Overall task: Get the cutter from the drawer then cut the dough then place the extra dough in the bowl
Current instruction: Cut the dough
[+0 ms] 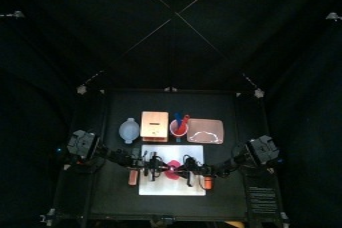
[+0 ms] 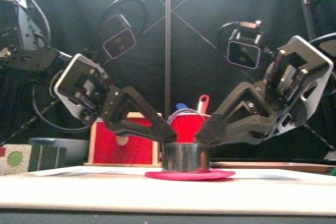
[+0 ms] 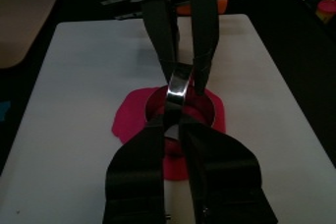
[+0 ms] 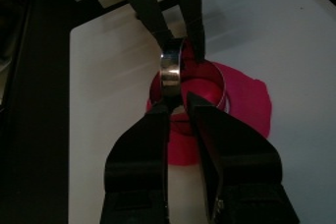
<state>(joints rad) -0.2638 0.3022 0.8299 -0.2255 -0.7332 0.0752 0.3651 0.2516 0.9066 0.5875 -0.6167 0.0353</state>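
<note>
- On the white cutting board (image 1: pixel 187 187) at the bench's front, the round metal cutter (image 2: pixel 184 156) stands on the pink dough (image 2: pixel 210 176) at the board's centre.
- The left gripper (image 3: pixel 178 120) comes in from 9 o'clock and the right gripper (image 4: pixel 187 98) from 3 o'clock. Each appears clamped on the cutter's handle, on opposite sides.
- By its look, the cutter is light, stiff and slick, and is best held by the handle. The dough looks soft and floppy and likely to sag or tear, so the extra ring wants a pinch at its outer edge.
- Count: one cutter, one dough disc, one blue-grey bowl (image 1: pixel 128 129) at 10 o'clock of the board, one wooden box (image 1: pixel 154 122), one red cup (image 1: pixel 183 125) holding two toy knives, and one pink tray (image 1: pixel 207 129) at 1 o'clock.
</note>
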